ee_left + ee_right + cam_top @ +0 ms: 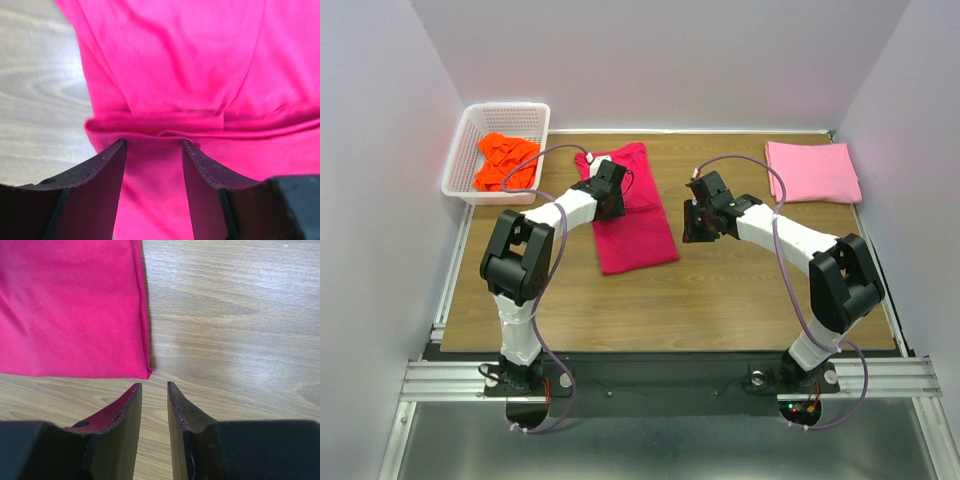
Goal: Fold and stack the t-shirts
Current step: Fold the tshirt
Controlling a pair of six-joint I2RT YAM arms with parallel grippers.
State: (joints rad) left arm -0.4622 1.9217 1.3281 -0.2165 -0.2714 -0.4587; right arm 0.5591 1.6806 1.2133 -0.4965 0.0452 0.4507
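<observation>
Left gripper [152, 142] open on my feed, jaws apart over red shirt [640, 235], mid table [720, 300]. Right gripper [154, 384] slightly open, empty, just beside it. Pink shirt [812, 172] folded far right; orange shirt [505, 160] in basket [510, 106].

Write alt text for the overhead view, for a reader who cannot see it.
Two robot arms reach toward a crimson shirt on the table: the left gripper over it, the right gripper just off its right edge. A folded pink shirt lies at the far right; an orange shirt sits crumpled in a white basket far left.
</observation>
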